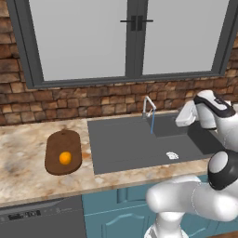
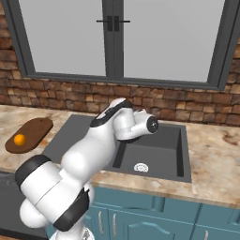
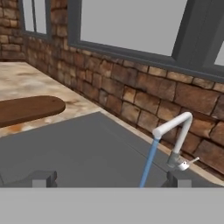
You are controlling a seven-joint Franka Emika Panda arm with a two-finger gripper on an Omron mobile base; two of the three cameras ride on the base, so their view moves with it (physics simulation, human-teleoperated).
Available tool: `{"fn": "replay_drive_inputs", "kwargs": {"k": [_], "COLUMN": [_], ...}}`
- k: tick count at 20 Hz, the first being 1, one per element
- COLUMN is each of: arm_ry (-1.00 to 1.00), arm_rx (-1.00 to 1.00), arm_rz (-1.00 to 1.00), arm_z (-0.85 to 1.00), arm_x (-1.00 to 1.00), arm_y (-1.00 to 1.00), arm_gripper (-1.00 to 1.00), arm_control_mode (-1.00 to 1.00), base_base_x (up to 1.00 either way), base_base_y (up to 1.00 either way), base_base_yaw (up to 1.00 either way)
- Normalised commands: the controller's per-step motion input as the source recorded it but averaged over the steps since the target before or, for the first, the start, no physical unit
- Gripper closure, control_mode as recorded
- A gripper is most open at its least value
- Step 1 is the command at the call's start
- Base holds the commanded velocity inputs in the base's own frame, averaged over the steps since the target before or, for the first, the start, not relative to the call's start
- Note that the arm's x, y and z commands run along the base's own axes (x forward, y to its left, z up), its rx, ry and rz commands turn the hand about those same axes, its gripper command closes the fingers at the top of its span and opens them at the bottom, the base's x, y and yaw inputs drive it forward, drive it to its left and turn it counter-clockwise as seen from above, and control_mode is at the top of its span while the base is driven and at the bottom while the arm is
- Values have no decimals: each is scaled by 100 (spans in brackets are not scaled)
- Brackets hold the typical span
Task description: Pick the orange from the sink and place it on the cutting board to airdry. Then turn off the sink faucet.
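Orange point(image 1: 65, 158) on cutting board point(image 1: 62, 137), faucet point(image 3: 174, 131) running

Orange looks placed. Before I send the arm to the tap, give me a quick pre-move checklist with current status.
1. Orange resting on the cutting board: ok.
2. Sink free of the orange: ok.
3. Sink faucet off: not ok, a blue water stream runs from the spout.
4. End effector empty, fingertips spread apart: ok.
5. Faucet's small lever in sight at the base: ok.
6. Path from end effector to lever unobstructed: ok.
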Motion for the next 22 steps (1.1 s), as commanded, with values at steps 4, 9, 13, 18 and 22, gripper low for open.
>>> {"fn": "replay_drive_inputs", "kwargs": {"k": [4,9,13,18,22], "arm_ry": [0,0,0,0,0], "arm_rx": [0,0,0,0,0], "arm_rz": [0,0,2,7,13], "arm_z": [-6,-15,-17,-14,-8], "arm_x": [23,24,24,20,15], "arm_y": [0,0,0,0,-1], "arm_gripper": [-100,-100,-100,-100,-100], "arm_control_mode": [-100,-100,-100,-100,-100], "base_base_x": [0,0,0,0,0], "base_base_y": [0,0,0,0,0], "base_base_yaw": [0,0,0,0,0]}}
